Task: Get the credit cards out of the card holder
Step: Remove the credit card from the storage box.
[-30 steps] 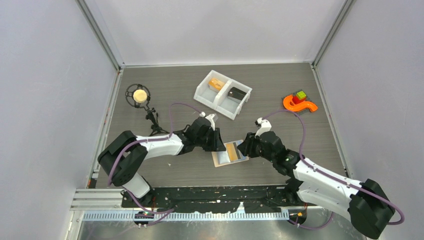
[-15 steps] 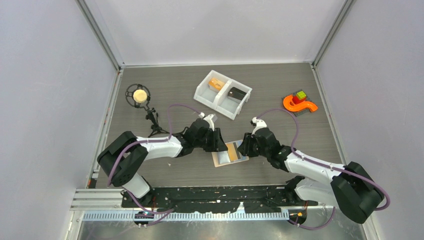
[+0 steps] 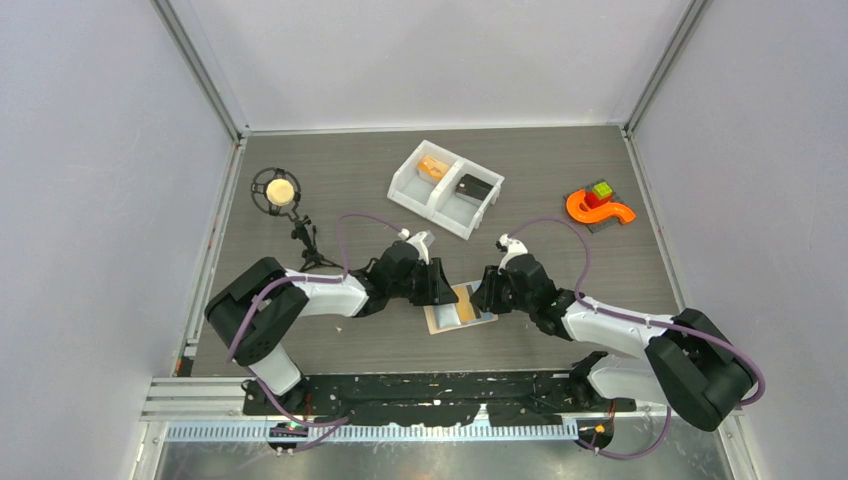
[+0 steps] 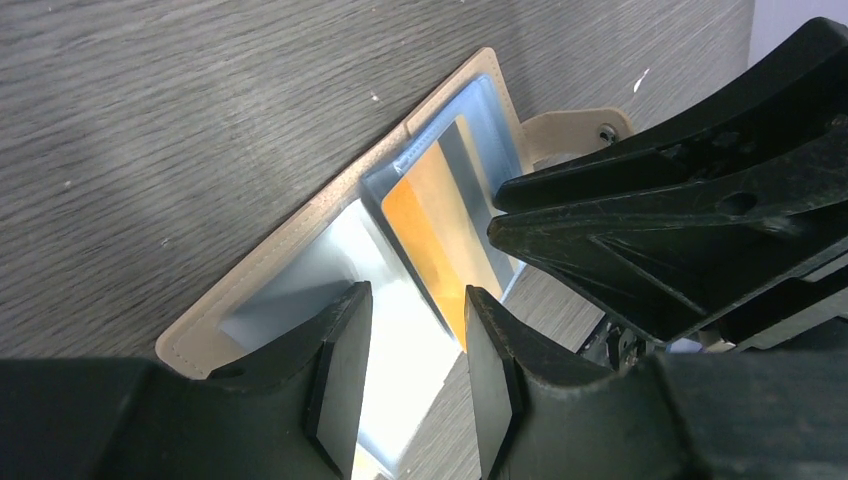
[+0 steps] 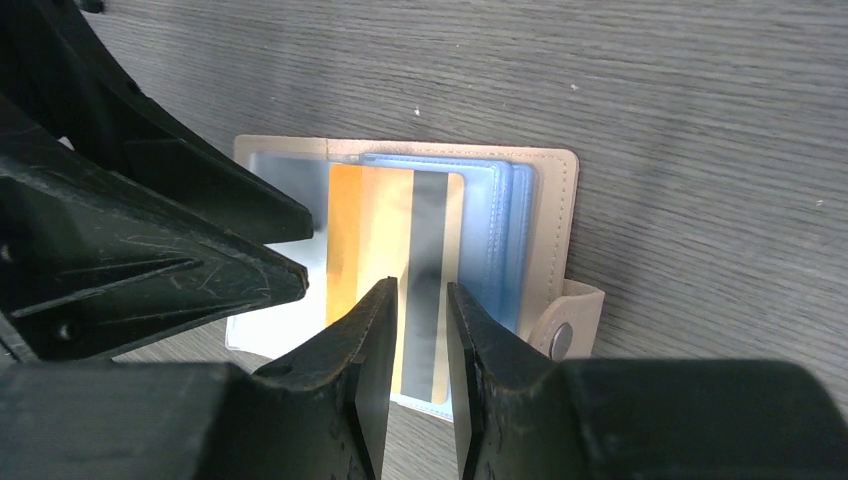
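Your left fingers [image 4: 340, 380]: small gap, above open card holder [image 5: 545, 200]. Your right fingers [image 5: 375, 360]: smaller gap, above orange card [image 5: 360, 220].

both arms are built of white shells on the long links and black, rounded joints. the left arm [image 3: 318, 291] and the right arm [image 3: 612, 326] each carry a thin purple cable [image 3: 342, 240] that loops free of the body. the fingers [image 4: 338, 380] are matte black plastic, wedge-shaped, with fine scratches and small round holes, perhaps for screws. a small white part sits on each wrist.
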### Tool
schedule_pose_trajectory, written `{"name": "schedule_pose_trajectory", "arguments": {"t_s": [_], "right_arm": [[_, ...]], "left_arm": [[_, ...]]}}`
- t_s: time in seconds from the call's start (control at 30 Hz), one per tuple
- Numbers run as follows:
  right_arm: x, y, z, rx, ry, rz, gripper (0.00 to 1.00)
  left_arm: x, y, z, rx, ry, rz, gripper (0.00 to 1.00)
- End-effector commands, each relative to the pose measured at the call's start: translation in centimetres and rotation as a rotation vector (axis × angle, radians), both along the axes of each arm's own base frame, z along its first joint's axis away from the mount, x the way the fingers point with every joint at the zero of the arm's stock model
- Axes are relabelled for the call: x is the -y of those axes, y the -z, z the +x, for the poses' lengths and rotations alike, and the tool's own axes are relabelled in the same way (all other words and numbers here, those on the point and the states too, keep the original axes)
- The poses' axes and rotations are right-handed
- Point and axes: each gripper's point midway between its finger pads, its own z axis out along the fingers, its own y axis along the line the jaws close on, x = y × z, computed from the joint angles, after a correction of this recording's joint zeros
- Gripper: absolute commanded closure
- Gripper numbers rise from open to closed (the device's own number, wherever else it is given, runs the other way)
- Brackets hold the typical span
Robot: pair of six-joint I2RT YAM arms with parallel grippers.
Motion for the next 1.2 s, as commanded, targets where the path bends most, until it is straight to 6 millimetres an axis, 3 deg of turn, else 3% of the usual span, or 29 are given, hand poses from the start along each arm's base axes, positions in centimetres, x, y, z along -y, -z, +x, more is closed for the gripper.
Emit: {"name": "schedule_pose_trajectory", "arguments": {"t_s": [0.0, 0.43, 0.7, 0.87, 1.17], "right_arm": [[-0.4, 0.2, -0.2, -0.01, 0.005, 0.043, 0.68], [-0.2, 0.7, -0.7, -0.026, 0.012, 0.057, 0.69], [-0.1, 0.7, -0.6, -0.023, 0.022, 0.053, 0.69], [0.2, 0.7, -0.3, -0.016, 0.032, 0.044, 0.68], [0.0, 0.8, 0.0, -0.01, 0.026, 0.043, 0.66]], "left_arm": [[0.8, -0.3, 0.2, 0.023, 0.001, -0.057, 0.58], [2.0, -1.1, 0.1, 0.015, 0.0, -0.145, 0.61], [2.0, -1.0, -0.1, -0.022, -0.029, -0.178, 0.75], [1.3, -1.0, -0.2, -0.034, -0.052, -0.189, 0.99], [-0.5, -1.3, -0.6, -0.028, -0.08, -0.154, 1.0]]}}
